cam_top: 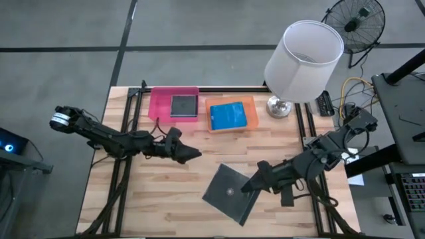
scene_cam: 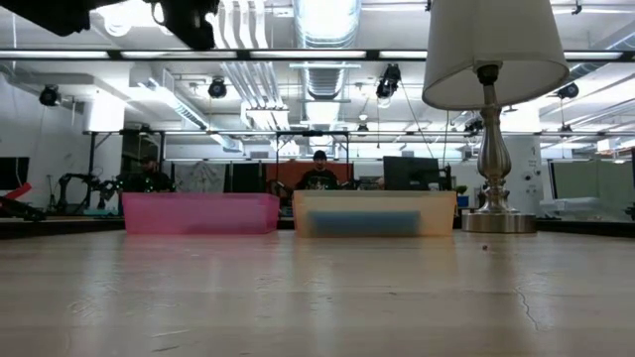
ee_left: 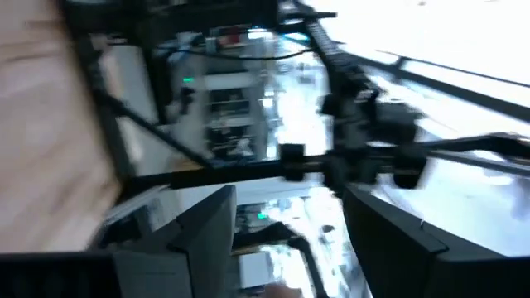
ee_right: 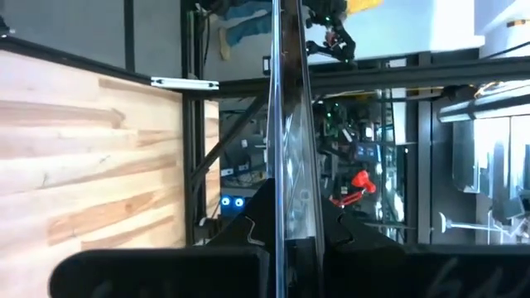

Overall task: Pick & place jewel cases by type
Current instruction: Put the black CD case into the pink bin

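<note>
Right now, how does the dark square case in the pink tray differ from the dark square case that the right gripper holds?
The dark square case in the pink tray lies flat, untouched. The dark square case in the right gripper is clamped edge-on between the shut fingers of the right gripper, over the bare wooden table. Both look dark, thin and square.

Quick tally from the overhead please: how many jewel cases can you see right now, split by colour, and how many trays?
Dark grey jewel cases: 2, one in the pink tray, one held by the right tool
Blue jewel cases: 1 visible on top in the orange tray; any beneath cannot be seen
Trays: 2, pink and orange
Total: 5
</note>
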Motion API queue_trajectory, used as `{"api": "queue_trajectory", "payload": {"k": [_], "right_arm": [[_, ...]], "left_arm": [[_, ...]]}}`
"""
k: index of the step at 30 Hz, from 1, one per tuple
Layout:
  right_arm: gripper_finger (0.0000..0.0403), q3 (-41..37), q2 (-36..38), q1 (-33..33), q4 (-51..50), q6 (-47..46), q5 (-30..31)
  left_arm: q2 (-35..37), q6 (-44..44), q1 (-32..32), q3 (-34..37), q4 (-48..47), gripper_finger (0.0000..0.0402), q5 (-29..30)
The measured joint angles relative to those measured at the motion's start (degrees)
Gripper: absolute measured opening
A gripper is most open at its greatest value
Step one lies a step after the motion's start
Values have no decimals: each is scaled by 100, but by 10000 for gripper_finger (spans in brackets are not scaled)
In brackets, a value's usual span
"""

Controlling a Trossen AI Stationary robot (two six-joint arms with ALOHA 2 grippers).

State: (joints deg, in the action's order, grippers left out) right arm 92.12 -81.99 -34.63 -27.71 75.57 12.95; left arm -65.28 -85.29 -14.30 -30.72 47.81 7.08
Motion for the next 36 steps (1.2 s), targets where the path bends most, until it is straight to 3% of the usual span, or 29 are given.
{"api": "queue_trajectory", "payload": {"k": [4,11,15,28,36], "right_arm": [[13,-4,-74,2,44,-13,-4],[13,-11,-198,151,392,28,-123],[13,8,-331,199,495,48,-147],[13,22,-307,243,885,152,-85],[13,24,-132,245,816,266,85]], "left_arm": [[0,146,0,-41,468,208,-305],[0,119,0,-311,486,208,-1036],[-7,16,0,-549,432,208,-1128],[-230,177,26,-2140,-1658,208,-1264],[-657,192,33,-2569,-1798,208,-1474]]}}
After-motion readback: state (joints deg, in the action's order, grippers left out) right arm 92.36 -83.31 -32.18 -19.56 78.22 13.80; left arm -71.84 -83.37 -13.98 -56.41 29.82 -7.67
